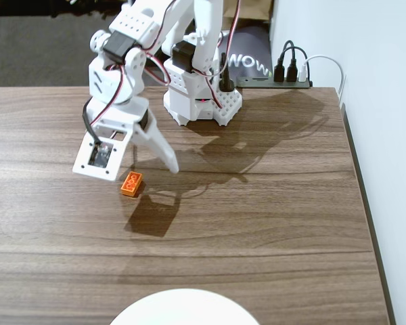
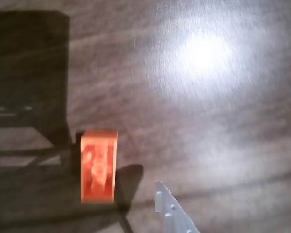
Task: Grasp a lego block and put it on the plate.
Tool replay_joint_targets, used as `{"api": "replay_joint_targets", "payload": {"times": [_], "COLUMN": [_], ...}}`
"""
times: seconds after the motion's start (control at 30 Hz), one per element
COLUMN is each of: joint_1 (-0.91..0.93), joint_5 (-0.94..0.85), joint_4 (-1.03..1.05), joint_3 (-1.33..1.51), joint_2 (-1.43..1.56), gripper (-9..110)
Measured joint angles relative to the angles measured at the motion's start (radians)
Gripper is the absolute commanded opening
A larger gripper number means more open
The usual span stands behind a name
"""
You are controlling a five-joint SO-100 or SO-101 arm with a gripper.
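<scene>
one "now" label [image 1: 242, 62] reads behind the arm; lego block [image 1: 131, 183] bears none.

Lego blocks: one, a small orange brick [image 1: 131, 183] on the wooden table, also seen in the wrist view [image 2: 99, 165]; it lies at about 9 o'clock from the table's middle in the fixed view.
Plates: one white plate [image 1: 185, 308], cut off by the picture's edge at 6 o'clock in the fixed view.
Robot arms: one white arm [image 1: 189, 64], with its base at 12 o'clock.
Grippers: one gripper [image 1: 132, 170], with two fingers.
Tables: one wooden table [image 1: 271, 223].
Power strips: one power strip [image 1: 274, 83] at about 1 o'clock, behind the arm's base.
Plugs in the strip: three can be counted, two black and one white.
</scene>
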Motion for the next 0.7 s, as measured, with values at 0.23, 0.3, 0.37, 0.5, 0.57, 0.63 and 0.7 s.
{"api": "replay_joint_targets", "payload": {"times": [0.23, 0.3, 0.37, 0.5, 0.57, 0.63, 0.7], "joint_1": [-0.032, -0.041, -0.054, -0.084, -0.094, -0.097, -0.100], "joint_5": [0.052, 0.061, 0.072, 0.100, 0.107, 0.109, 0.110], "joint_4": [-0.071, -0.078, -0.083, -0.084, -0.084, -0.084, -0.094], "joint_3": [0.000, 0.000, 0.000, 0.000, 0.002, 0.015, 0.028], "joint_2": [-0.074, -0.080, -0.080, -0.086, -0.086, -0.086, -0.083], "gripper": [48, 48, 48, 48, 48, 48, 48]}}
